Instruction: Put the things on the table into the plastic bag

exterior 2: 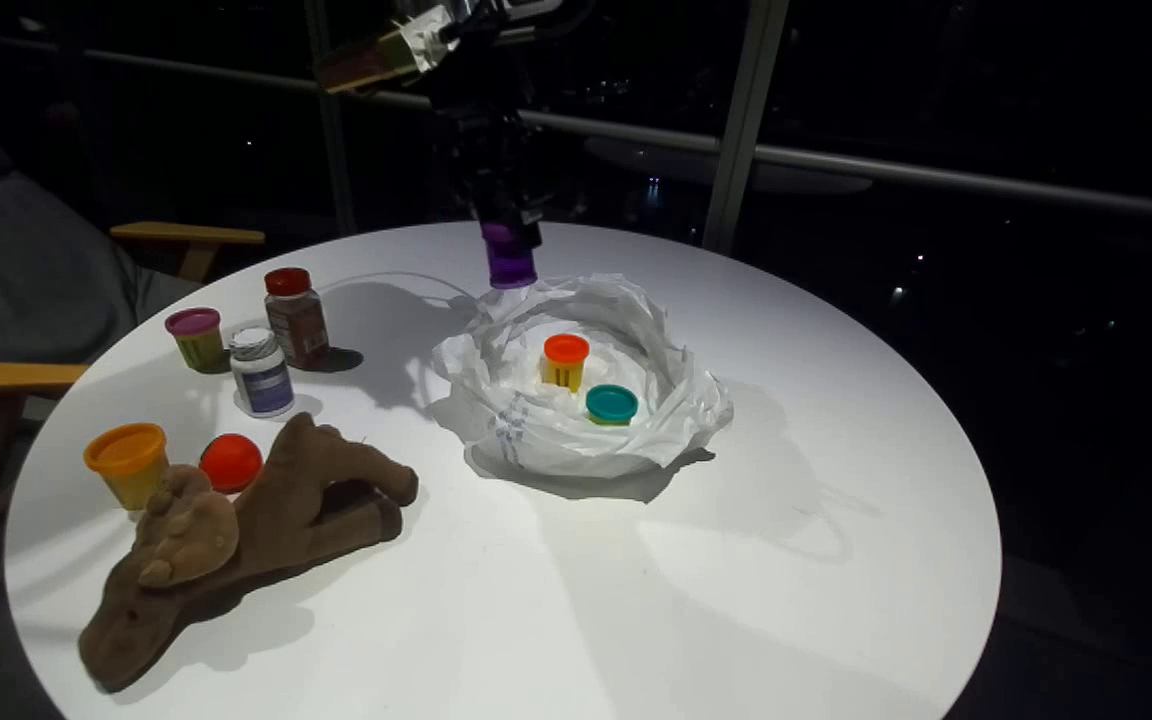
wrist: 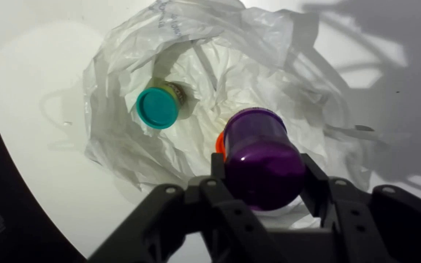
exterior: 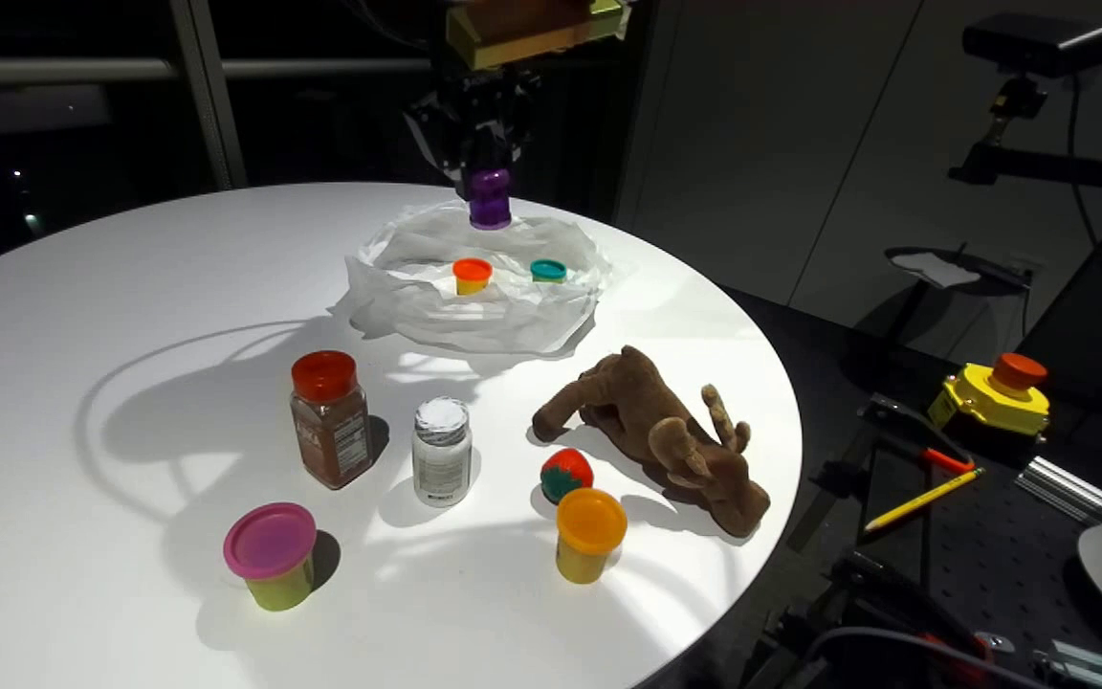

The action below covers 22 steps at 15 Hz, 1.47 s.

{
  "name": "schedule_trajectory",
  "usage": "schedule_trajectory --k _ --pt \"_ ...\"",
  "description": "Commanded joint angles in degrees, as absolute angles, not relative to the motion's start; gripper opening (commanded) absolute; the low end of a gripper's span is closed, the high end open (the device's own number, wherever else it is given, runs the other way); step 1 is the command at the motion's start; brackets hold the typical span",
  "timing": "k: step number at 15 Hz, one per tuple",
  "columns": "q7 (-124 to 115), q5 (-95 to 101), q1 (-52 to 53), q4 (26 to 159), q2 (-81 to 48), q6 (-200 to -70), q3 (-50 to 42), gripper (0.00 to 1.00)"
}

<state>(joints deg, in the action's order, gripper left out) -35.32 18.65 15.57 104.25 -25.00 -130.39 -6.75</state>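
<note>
My gripper (wrist: 263, 171) is shut on a purple jar (wrist: 256, 146), its fingers pressing both sides. Both exterior views show this purple jar (exterior 2: 510, 255) over the edge of the open plastic bag (exterior 2: 556, 445); whether it touches the film I cannot tell. Inside the bag are a teal-lidded cup (wrist: 157, 107) and an orange-red-lidded cup (exterior 2: 565, 362), partly hidden by the jar in the wrist view. Elsewhere on the table stand a red-lidded jar (exterior: 331, 421), a white bottle (exterior: 442, 455), a pink-lidded cup (exterior: 274, 555) and an orange cup (exterior: 589, 536). A red ball (exterior: 567, 474) and brown plush animal (exterior: 647, 411) lie nearby.
The round white table (exterior 2: 736, 600) ends in a curved edge close to the plush. Beside it in an exterior view are a yellow device with a red button (exterior: 996, 397) and a pencil (exterior: 924, 500). A grey chair (exterior 2: 36, 250) stands behind the table.
</note>
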Motion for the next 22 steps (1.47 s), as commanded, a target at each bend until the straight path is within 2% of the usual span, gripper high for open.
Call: schedule_trajectory --k 1,8,13,14,15,18,19,22 --pt "-34.5 18.6 12.0 103.7 -27.4 -132.3 -6.7 0.25" --pt "-31.7 16.8 9.1 108.5 -32.3 -142.5 -6.7 0.25" --pt "-33.1 15.8 10.1 111.1 -36.4 -155.2 -9.7 0.25" --pt "-32.5 15.6 10.4 111.7 -36.3 -156.6 -10.4 0.75" --pt "-32.1 15.6 11.0 112.6 -35.2 -157.3 -11.0 0.76" --pt "-32.3 16.5 13.7 115.9 -30.7 -158.0 -13.0 0.96" --pt "-31.9 16.6 14.7 116.3 -29.0 -156.1 -12.9 1.00" --pt "-26.2 13.3 14.1 115.4 -23.8 -147.4 -7.2 1.00"
